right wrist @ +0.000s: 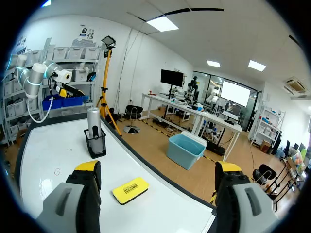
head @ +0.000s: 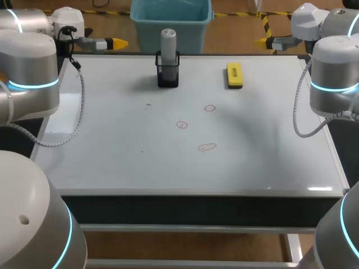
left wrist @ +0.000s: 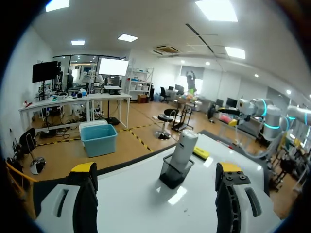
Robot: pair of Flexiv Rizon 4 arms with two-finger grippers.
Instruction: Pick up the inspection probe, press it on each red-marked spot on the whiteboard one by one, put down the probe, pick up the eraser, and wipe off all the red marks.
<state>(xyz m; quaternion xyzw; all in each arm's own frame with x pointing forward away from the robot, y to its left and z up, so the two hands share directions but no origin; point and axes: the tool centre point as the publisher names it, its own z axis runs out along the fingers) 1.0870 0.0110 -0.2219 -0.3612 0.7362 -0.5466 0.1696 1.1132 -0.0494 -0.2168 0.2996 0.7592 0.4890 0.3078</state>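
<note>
A grey inspection probe stands upright in a black mesh holder at the back middle of the whiteboard. To its right lies the yellow eraser. Three red marks are drawn mid-board. My left gripper hovers open at the back left corner; ahead of it are the probe and the eraser. My right gripper is open at the back right; the eraser lies between its fingers' line, the probe beyond.
Both arms' bases flank the board, and a grey cable loops from each over the board's side edges: left cable, right cable. The board's front half carries nothing but the marks.
</note>
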